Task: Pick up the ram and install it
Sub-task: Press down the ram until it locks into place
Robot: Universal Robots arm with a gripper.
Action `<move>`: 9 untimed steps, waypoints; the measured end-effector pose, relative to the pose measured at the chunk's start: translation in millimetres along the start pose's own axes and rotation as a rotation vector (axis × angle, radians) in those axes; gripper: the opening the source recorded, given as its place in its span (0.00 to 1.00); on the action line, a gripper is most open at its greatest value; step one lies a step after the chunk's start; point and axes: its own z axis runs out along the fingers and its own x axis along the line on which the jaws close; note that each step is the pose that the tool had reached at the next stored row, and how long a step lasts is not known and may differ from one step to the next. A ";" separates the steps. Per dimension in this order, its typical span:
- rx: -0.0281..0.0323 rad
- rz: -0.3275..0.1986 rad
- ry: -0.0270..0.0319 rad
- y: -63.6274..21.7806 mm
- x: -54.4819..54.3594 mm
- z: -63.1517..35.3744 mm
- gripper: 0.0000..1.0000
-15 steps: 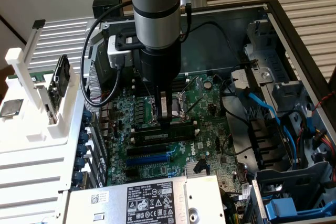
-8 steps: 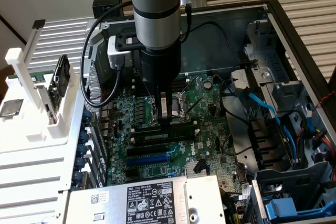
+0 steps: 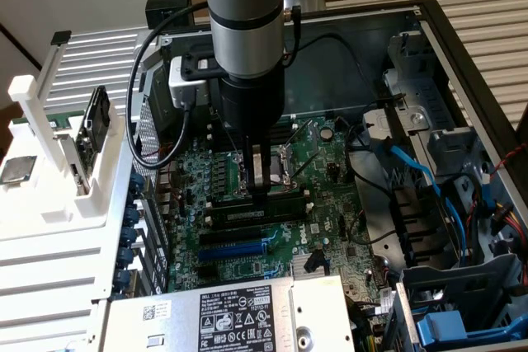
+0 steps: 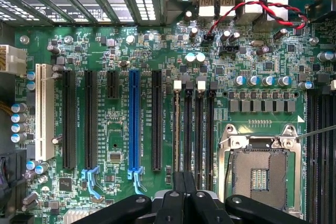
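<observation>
My gripper (image 3: 260,190) hangs straight down from the arm over the motherboard (image 3: 322,162), with its fingers shut together. Their tips sit on or just above a long, narrow green stick, the ram (image 3: 285,200). It lies along one of the memory slots beside the processor socket (image 3: 268,166) and looks seated in it. In the wrist view the shut gripper (image 4: 184,192) points at the row of memory slots (image 4: 194,129). Nothing shows between the fingers (image 4: 173,203). There I cannot tell the stick apart from the slots.
The open case has metal walls, a drive cage (image 3: 429,105) with blue cables (image 3: 412,166) and a power supply (image 3: 239,315) at the front. A white rack (image 3: 49,162) beside the case holds a dark board (image 3: 95,125) and a chip (image 3: 18,169). A blue slot (image 4: 134,124) lies near the memory slots.
</observation>
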 end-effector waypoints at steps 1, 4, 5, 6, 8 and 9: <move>0.0001 0.000 -0.0001 0.0 0.0 0.1 0.10; 0.0001 0.000 -0.0001 0.0 0.0 0.3 0.10; 0.0001 0.000 -0.0001 0.0 0.0 0.5 0.10; 0.0001 0.000 -0.0002 0.0 0.0 0.6 0.10; 0.0001 0.000 0.0000 0.0 0.0 0.7 0.10; 0.0000 0.000 0.0000 0.0 0.0 0.8 0.10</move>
